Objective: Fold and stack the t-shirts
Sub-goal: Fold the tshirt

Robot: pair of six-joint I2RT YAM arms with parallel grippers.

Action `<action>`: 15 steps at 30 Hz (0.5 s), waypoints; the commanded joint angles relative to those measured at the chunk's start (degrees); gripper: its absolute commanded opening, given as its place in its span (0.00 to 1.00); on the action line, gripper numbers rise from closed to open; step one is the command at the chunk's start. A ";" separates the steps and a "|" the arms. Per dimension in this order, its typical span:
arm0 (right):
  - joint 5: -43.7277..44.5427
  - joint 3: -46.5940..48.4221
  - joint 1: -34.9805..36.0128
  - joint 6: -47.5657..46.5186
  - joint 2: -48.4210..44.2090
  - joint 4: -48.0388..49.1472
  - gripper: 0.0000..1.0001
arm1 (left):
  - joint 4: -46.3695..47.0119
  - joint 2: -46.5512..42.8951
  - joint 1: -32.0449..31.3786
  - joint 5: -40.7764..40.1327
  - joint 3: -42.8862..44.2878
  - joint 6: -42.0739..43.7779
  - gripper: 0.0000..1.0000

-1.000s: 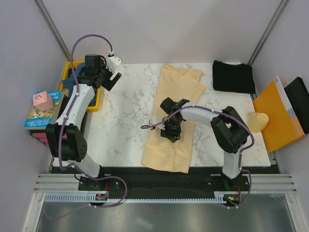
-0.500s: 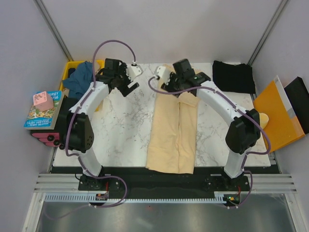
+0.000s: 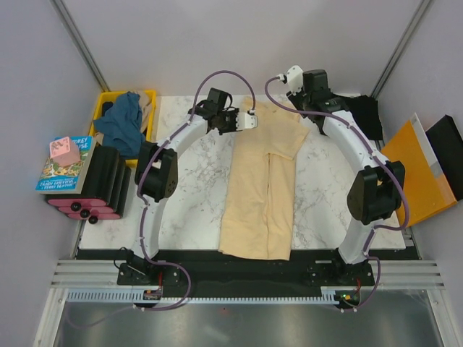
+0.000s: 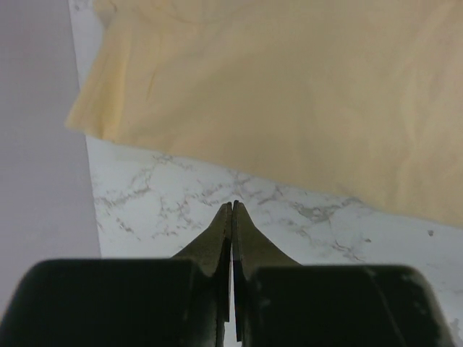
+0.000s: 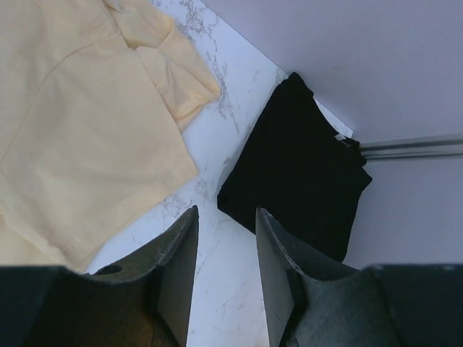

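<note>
Left gripper (image 4: pixel 233 206): fingers pressed tight together, nothing between them, over bare table (image 4: pixel 173 195) just short of the cream shirt (image 4: pixel 289 94) edge. Right gripper (image 5: pixel 226 213): jaws partway apart, empty, marble showing through the gap. Cream cloth lies to one side of it and the black shirt (image 5: pixel 296 181) to the other. Neither gripper touches cloth.

Near to far in the top view:
- The cream shirt's hem sits at the near table edge.
- Its body runs up the middle as a long strip, both sides folded in, with a line down the centre.
- The collar end is at the far edge, between the two grippers. One sleeve (image 5: pixel 181 79) pokes out on the right there.
- The black shirt is folded at the far right corner, apart from the cream one.
- The teal shirt (image 3: pixel 123 119) is bunched in the yellow crate (image 3: pixel 148 97) at far left, not yet folded.

Step in hand, my read: take the far end and fold the strip toward the hem. To do it well:
- Left must open before it drops on the edge.
- Each gripper pinches a far corner through all layers, level with the other.
- Catch that loose sleeve.
- Lift low and draw both corners toward the hem at an even pace so the side folds don't fall open.
- Lay the edges flush.
</note>
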 commanded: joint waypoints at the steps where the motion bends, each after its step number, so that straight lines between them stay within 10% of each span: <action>1: 1.02 -2.16 0.62 -0.06 -1.78 1.74 0.45 | 0.96 2.87 -1.17 8.50 5.90 11.88 0.02; 15: 0.32 -1.82 0.61 0.47 0.06 1.04 0.45 | -2.56 5.51 -2.58 15.90 0.28 27.88 0.02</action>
